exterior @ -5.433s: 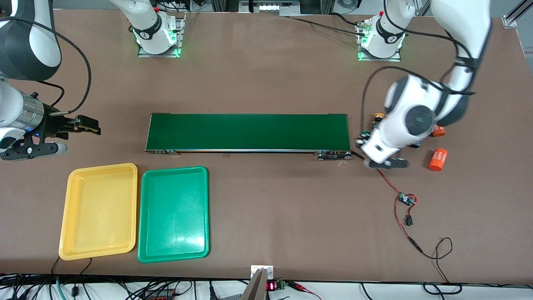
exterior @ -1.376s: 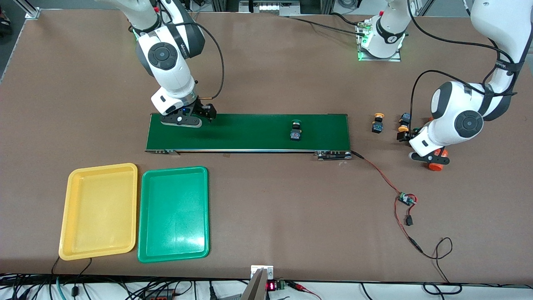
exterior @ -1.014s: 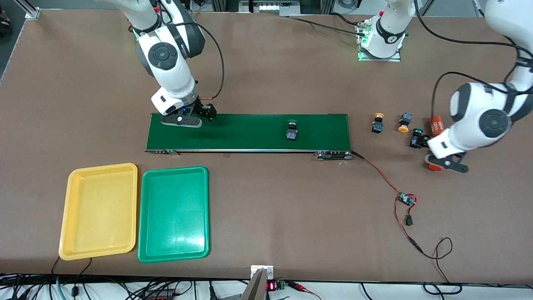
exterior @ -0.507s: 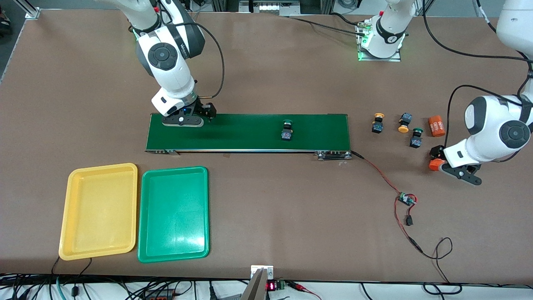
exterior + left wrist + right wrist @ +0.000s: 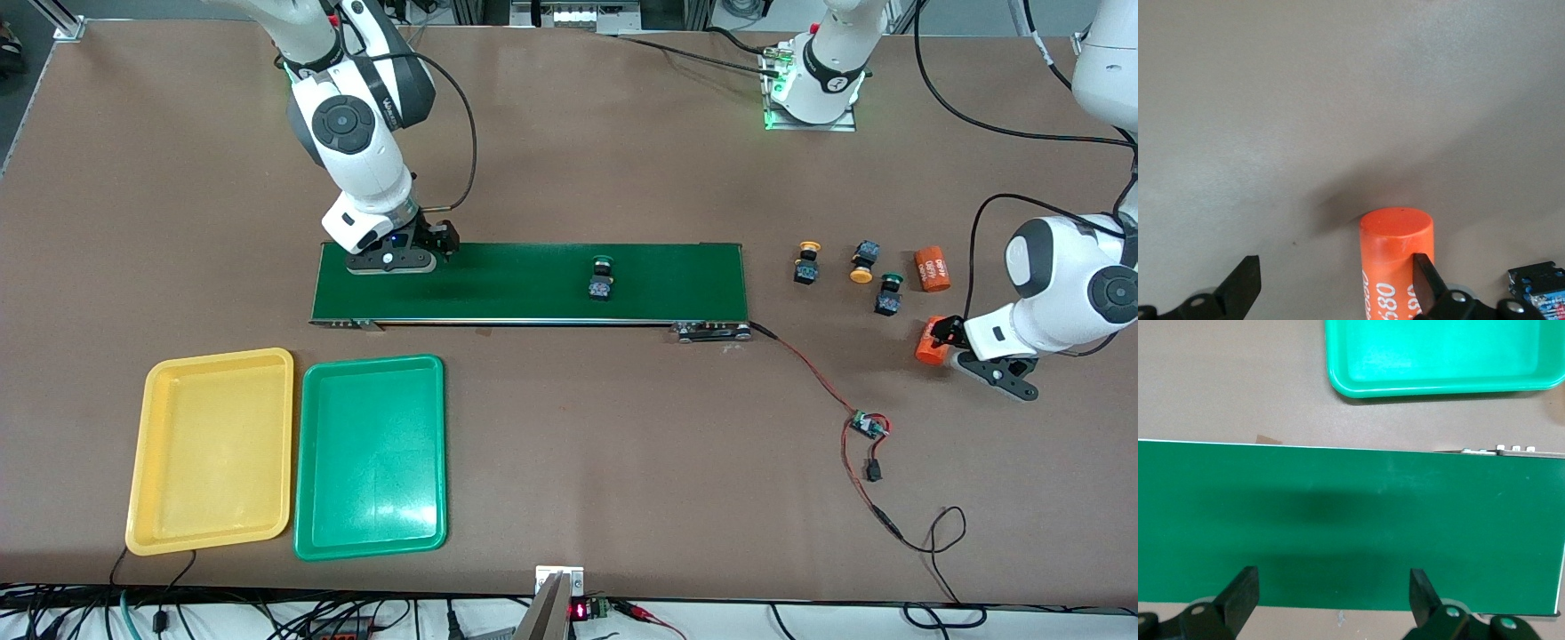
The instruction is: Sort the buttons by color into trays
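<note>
The right end effector (image 5: 397,260) is hovering released over the conveyor belt (image 5: 526,282) at the right arm's end. A green-capped button (image 5: 602,277) is sitting on the belt near its middle. The left end effector (image 5: 978,360) is sitting released beside an orange cylinder (image 5: 929,343) at the left arm's end of the desk (image 5: 569,133). Two yellow-capped buttons (image 5: 806,264) (image 5: 863,261) and another green-capped button (image 5: 887,294) are lying nearby. The yellow tray (image 5: 212,449) and green tray (image 5: 370,455) are lying side by side, nearer the camera than the belt.
</note>
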Tool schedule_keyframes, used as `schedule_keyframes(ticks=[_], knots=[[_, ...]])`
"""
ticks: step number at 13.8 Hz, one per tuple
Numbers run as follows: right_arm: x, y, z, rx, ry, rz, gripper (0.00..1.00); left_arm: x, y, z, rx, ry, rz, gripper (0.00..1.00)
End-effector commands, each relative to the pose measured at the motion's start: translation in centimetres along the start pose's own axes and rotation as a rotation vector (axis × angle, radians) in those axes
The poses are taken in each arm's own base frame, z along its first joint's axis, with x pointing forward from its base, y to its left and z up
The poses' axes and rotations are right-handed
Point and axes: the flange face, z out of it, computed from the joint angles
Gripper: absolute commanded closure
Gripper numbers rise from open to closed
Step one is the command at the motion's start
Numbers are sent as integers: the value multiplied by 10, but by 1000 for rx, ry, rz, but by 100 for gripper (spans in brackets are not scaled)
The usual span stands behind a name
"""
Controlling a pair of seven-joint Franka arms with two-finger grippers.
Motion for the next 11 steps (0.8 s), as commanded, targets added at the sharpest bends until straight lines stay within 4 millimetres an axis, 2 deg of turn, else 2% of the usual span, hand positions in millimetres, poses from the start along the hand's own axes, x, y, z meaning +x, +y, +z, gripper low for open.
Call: schedule_keyframes(ticks=[1, 7, 10, 11], knots=[[6, -3, -2, 15, 23, -11, 0, -2, 12, 14, -25, -21, 34, 0], [9, -14, 0, 41, 10, 16, 0, -3, 18, 17, -49, -58, 33, 0], [9, -34, -7, 48, 19, 20, 0, -7, 15, 17, -69, -47, -1, 0], [10, -41, -4, 47, 17, 36, 0, -9, 14, 19, -101, -31, -45, 0]])
